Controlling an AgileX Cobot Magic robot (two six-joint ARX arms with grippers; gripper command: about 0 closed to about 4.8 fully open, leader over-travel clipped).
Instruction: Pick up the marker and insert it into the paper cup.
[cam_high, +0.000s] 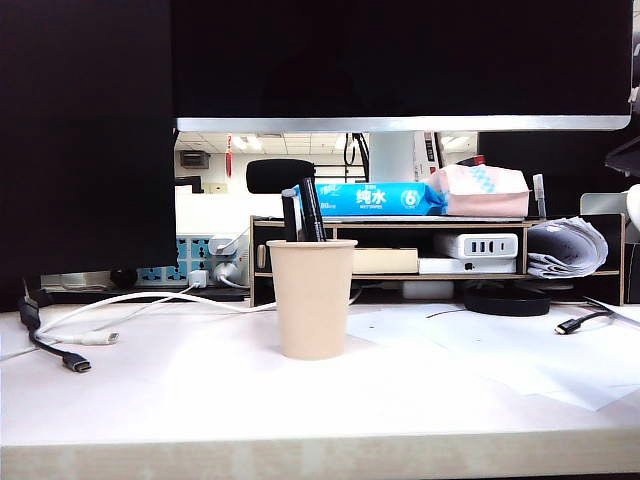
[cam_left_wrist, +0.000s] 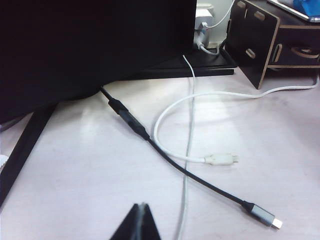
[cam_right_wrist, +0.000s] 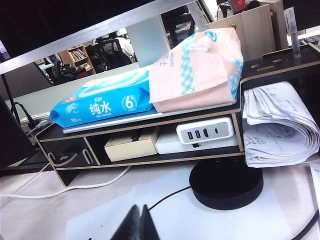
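Left hand (cam_left_wrist: 137, 222): fingers pressed together, empty, low over desk (cam_high: 200, 400) near cables. Centre: paper cup (cam_high: 311, 298) upright, marker (cam_high: 312, 209) standing inside, bare desk all around. Right hand (cam_right_wrist: 137, 225): pinched closed, empty, facing shelf unit (cam_right_wrist: 150, 125).

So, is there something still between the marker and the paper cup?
No. The marker already stands inside the paper cup, beside another dark pen. The left gripper is shut over the cables and the right gripper is shut near the wooden shelf; neither is at the cup.
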